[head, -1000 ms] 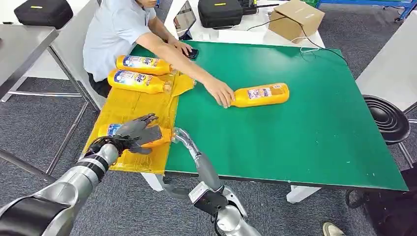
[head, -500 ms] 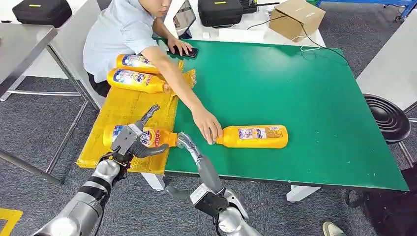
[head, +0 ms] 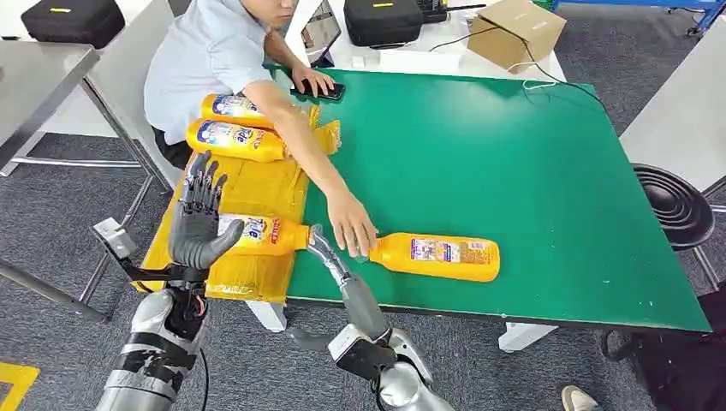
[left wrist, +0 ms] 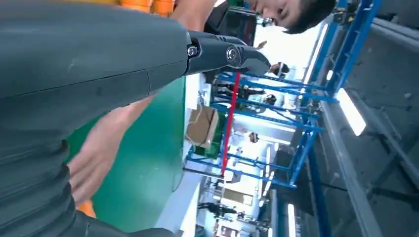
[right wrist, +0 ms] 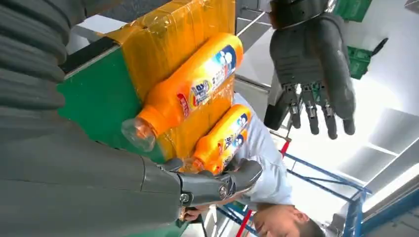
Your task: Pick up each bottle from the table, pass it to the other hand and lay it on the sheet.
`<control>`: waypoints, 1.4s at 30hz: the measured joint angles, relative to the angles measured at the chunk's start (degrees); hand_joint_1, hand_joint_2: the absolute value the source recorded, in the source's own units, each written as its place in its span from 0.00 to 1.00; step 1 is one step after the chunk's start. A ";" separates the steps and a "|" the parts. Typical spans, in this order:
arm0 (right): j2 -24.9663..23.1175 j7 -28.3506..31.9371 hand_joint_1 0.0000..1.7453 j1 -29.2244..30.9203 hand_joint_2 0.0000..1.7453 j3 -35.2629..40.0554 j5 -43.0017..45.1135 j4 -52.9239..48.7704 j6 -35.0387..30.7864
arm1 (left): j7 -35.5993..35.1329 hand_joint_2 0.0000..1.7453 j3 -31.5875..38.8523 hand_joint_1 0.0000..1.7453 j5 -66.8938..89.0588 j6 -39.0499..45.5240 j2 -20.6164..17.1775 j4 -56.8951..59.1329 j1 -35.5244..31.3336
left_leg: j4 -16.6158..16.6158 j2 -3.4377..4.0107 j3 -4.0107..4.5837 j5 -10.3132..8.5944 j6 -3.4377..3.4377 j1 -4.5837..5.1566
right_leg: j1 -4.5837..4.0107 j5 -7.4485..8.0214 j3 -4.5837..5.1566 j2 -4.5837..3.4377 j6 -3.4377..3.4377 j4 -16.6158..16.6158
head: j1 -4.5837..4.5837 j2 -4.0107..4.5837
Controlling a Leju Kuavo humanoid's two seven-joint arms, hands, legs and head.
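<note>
I see my left hand point(head: 199, 224) raised, fingers spread and holding nothing, above the yellow plastic sheet point(head: 248, 184), where three orange bottles lie. The next orange plastic bottle with a printed label point(head: 437, 256) lies on its side on the green worktop point(head: 514, 171), long axis across my front, its cap end towards my right hand point(head: 324, 248), under a person's hand point(head: 353, 224). My right hand is plainly nearer, at the worktop's near edge, holding nothing; I cannot tell its spread.
</note>
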State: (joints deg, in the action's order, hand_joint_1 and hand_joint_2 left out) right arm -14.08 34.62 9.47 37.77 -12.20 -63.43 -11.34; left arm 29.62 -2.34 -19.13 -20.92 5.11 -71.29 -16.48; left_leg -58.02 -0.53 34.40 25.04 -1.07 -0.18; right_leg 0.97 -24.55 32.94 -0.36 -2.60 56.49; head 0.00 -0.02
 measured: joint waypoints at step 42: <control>12.00 -22.21 0.00 6.67 1.00 -18.56 -43.71 1.46 -18.99 | -0.70 1.00 5.05 0.00 -3.21 6.69 5.33 -24.86 15.27 | -0.02 -0.02 0.02 0.01 -0.01 0.01 | 0.00 0.02 -0.01 0.01 -0.02 -0.04 | 0.00 0.00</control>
State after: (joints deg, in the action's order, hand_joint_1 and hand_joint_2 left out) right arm -2.08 12.41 16.13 19.21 -55.91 -61.96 -30.33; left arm 28.92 2.71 -22.34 -14.23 10.45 -96.15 -1.21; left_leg -58.03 -0.55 34.42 25.05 -1.08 -0.16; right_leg 0.97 -24.53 32.93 -0.35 -2.62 56.44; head 0.00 -0.02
